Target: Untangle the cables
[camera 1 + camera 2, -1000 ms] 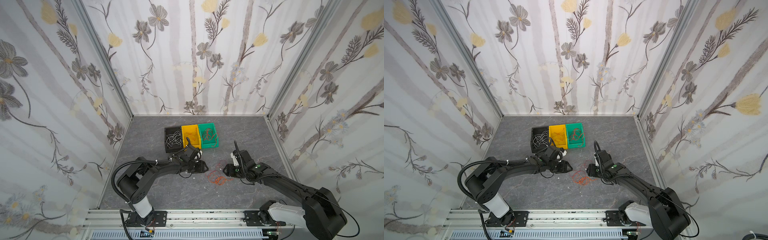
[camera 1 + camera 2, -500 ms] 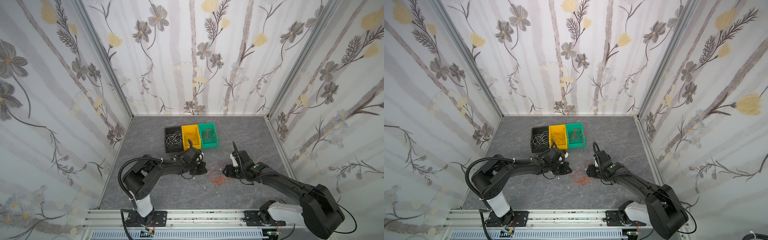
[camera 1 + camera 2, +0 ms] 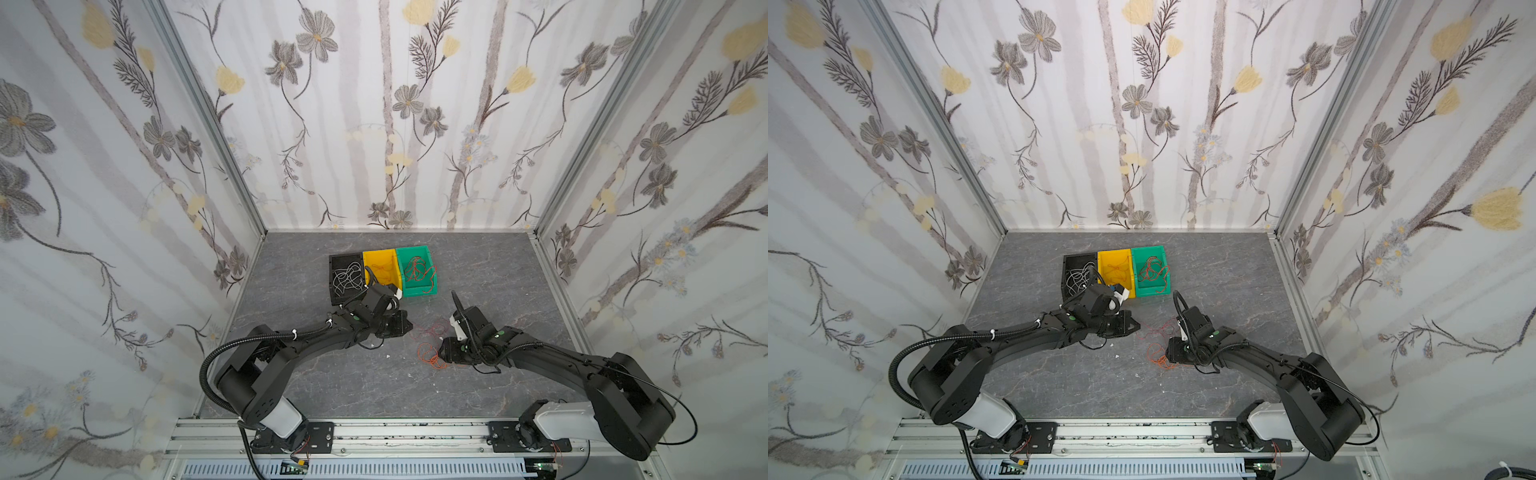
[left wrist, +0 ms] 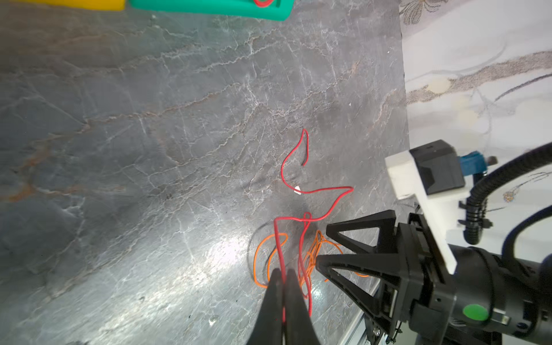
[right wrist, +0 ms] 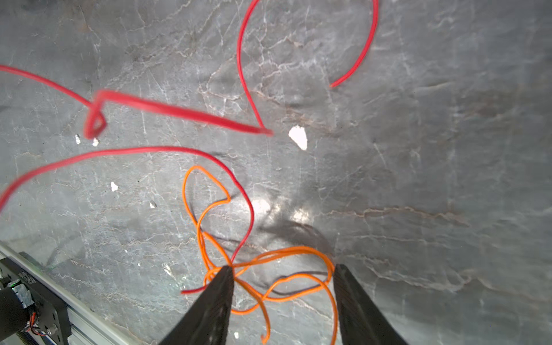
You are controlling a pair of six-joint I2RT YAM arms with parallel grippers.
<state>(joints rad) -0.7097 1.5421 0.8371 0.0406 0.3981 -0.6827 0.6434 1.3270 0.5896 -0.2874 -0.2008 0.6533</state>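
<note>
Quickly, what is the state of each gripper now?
Left gripper: closed on the red cable.
Right gripper: open, jaws either side of orange cable loops.

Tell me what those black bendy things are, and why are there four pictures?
They are two robot arms, and each one ends in a two-fingered hand. Two pictures look down from above at the whole grey table. The two close-ups come from little cameras on the arms' wrists. Between the arms lies a tangle of thin cables. The left hand is pinched shut on a red cable. The right hand is open, with its fingers on either side of the orange cables, not gripping them. At the back stand a black bin, a yellow bin and a green bin, with more cables inside.
</note>
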